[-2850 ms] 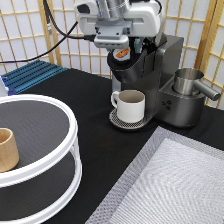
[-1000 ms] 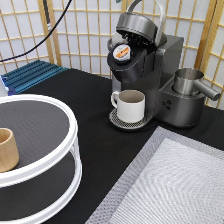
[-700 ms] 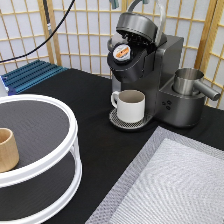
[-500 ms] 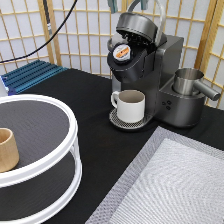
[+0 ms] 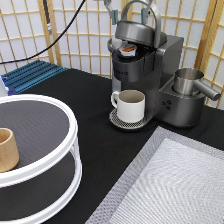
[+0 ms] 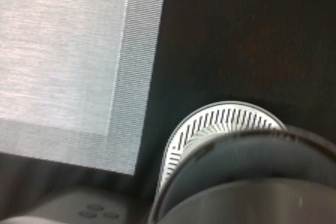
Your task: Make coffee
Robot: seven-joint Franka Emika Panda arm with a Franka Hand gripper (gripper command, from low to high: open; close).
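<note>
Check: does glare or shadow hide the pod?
Exterior view: no; the pod shows under the raised lid, lightly shaded; the gripper is open, cut by the top edge. Wrist view: no pod; drip tray lit, mat bright.

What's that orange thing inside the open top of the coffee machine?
A small coffee pod with an orange-and-white lid sits in the holder under the raised lid of the coffee machine. Only the pod's top shows; its body is hidden in the holder. The gripper is just above.
</note>
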